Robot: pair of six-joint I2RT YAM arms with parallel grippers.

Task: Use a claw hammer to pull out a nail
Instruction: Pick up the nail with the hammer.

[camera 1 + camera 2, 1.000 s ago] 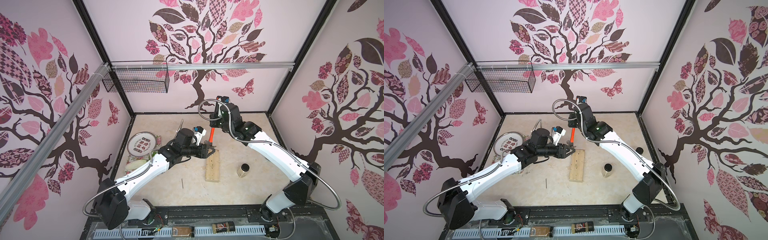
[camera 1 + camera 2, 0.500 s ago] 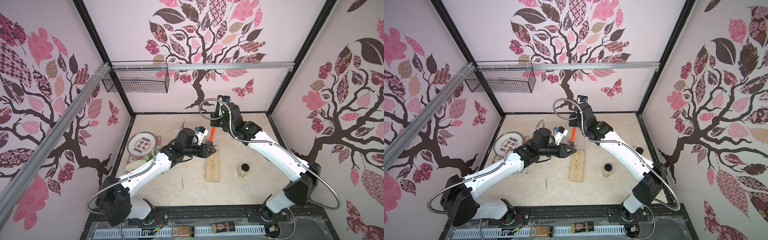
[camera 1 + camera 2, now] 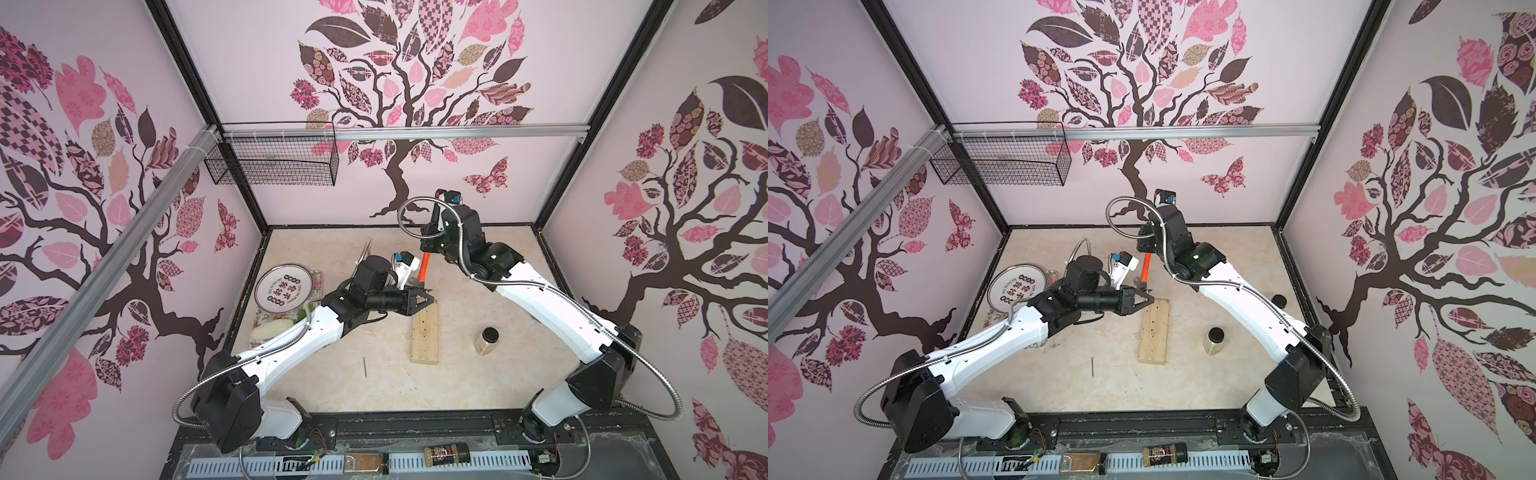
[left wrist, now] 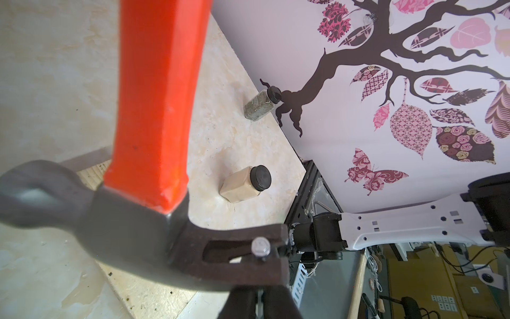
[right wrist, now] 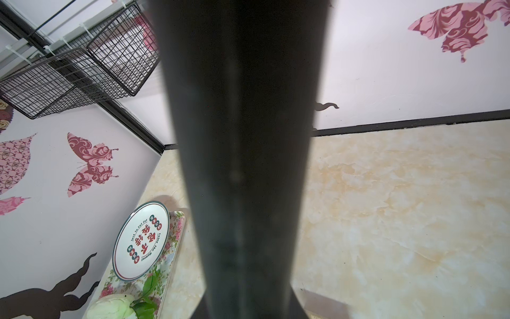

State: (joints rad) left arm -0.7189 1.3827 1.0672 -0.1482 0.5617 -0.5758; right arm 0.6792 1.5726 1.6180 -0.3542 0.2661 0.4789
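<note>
1. The claw hammer is clamped by its handle in the right gripper, with its head at the wooden block's far end.
2. The left gripper is pressed closed under the claw; a pinch on the nail cannot be confirmed.
3. If the head is tilted, the nail could be spilled from the slot, and that slot is shown only by the left wrist view.

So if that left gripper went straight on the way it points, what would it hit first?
Most likely the nail caught in the fork of the claw hammer, just ahead of the left gripper; the gap is hard to judge.
</note>
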